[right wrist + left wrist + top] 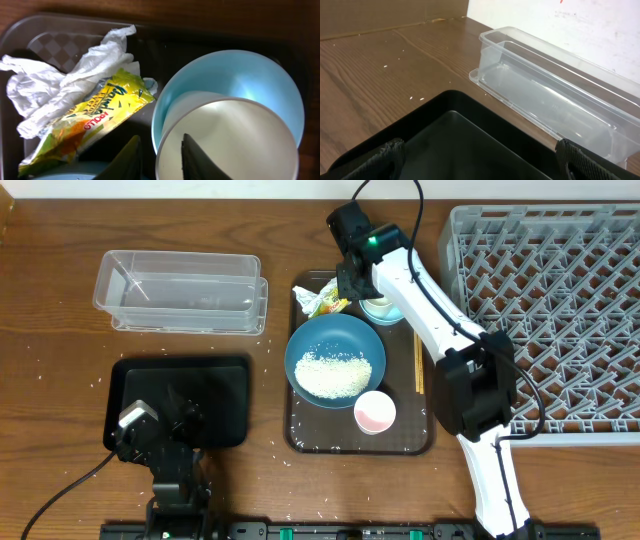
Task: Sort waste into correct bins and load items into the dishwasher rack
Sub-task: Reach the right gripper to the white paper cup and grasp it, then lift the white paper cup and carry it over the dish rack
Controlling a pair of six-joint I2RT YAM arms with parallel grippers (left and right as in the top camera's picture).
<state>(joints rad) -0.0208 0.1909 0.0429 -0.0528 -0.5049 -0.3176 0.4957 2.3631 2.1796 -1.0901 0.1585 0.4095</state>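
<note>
The left gripper [481, 159] is held low over the flat black rectangular tray [135, 380], its jaws spread wide and empty. The clear rectangular plastic tub [180, 290] is seen just beyond. On the dark brown serving tray [298, 435], the crumpled yellow-green snack wrapper [95, 115] with its white paper is lying at the far corner, beside the large dark blue bowl [300, 345] of loose white rice [335, 373]. The right gripper [159, 161] is poised there — jaws apart, nothing clamped — seemingly astride the rim of the white cup [230, 135], which is nested in the small light blue bowl [235, 70]. Were the jaws closed here, the cup could be pinched instead of the wrapper, or tipped against the rice bowl. The large square grey plastic crate [560, 310], at the right, is not yet loaded.
</note>
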